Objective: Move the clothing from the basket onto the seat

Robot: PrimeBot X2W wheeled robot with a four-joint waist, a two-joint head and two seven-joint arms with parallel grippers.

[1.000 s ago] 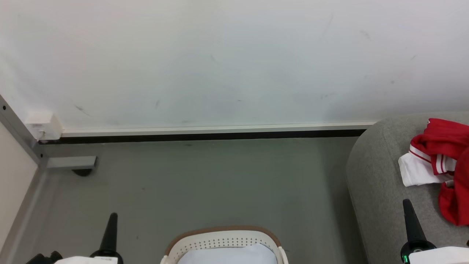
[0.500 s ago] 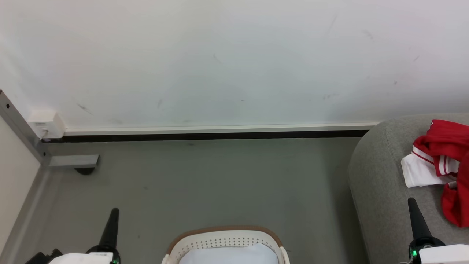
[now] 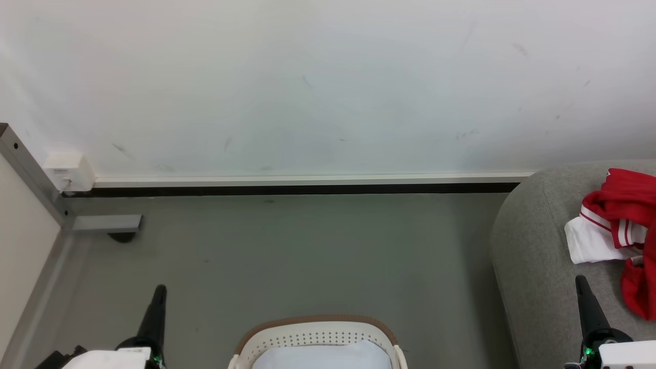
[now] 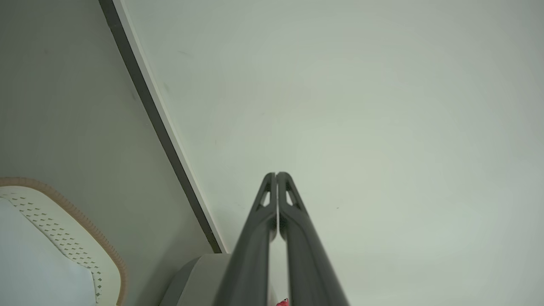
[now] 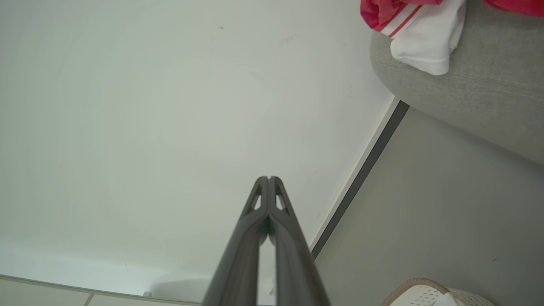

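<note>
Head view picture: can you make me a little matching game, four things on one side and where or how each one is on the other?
Things:
1 clothing
2 basket
3 seat
4 left claw

Descriptions:
A grey, at the right edge
B shut, at the lower left
C red and white, lying on the seat
D white, brown-rimmed, holding a pale cloth

Pairs: 1-C, 2-D, 3-A, 4-B

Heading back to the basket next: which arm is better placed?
Left, probably: the left gripper hangs shut beside the basket, while the right gripper sits farther off, by the seat.
</note>
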